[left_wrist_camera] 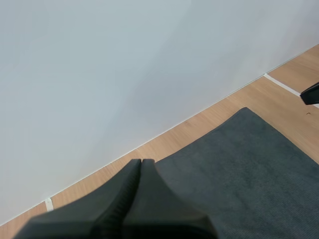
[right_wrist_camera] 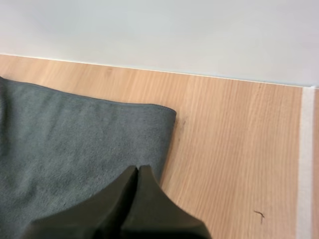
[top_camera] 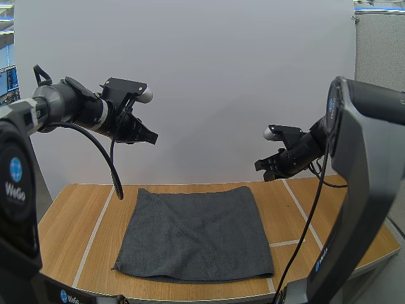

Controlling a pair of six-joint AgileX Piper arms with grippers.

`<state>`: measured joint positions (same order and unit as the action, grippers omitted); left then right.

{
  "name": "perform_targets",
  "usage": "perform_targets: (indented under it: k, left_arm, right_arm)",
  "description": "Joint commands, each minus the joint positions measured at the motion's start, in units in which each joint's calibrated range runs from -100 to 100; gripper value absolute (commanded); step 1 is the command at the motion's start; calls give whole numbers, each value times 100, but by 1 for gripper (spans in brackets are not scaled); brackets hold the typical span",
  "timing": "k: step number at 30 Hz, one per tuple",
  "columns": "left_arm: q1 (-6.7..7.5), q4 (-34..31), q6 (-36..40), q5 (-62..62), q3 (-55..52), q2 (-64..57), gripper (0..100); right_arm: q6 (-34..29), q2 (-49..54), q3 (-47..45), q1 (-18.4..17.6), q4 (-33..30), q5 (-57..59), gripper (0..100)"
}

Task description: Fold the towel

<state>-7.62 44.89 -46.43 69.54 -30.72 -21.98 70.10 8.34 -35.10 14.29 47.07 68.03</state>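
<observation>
Your left claw (top_camera: 152, 137) and right claw (top_camera: 259, 170) are both clenched, empty. The towel (top_camera: 196, 231) lies flat, centred on the worktop (top_camera: 66, 218). Each claw hangs near its own far corner; you'd drop down, the right claw also moving left and away.

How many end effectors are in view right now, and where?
2. The left end effector hangs over the towel's far left corner, the right end effector near its far right corner. Both are shut and clear of it.
</observation>
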Motion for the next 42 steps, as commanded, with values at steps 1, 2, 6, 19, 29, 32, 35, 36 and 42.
perform_targets:
  k: [1,2,6,19,29,32,35,36,42]
  left_arm:
    - [-5,-82,275,363,-265,-456,0]
    - [-5,-79,322,363,-319,-471,0]
    - [-5,-79,433,379,-436,-484,0]
    - [-5,-103,679,396,-456,-484,0]
    - [-5,-203,776,396,-456,-484,0]
    - [-5,-323,795,396,-456,-484,0]
    - [-5,-353,835,396,-456,-484,0]
    - [-5,-353,835,396,-456,-484,0]
    - [-5,-364,833,396,-456,-484,0]
  right_arm:
    - [181,-1477,1181,101,367,862,2]
    - [181,-1618,1294,101,367,863,12]
    - [305,-2125,1811,101,419,988,70]
    - [337,-3653,3407,101,585,1948,100]
    - [511,-4105,3664,-156,617,2027,100]
    - [520,-4156,3664,-231,651,2027,100]
    - [520,-4244,3664,-239,665,2002,100]
    - [520,-4275,3664,-239,665,1961,100]
    - [560,-4362,3664,-230,459,1830,100]
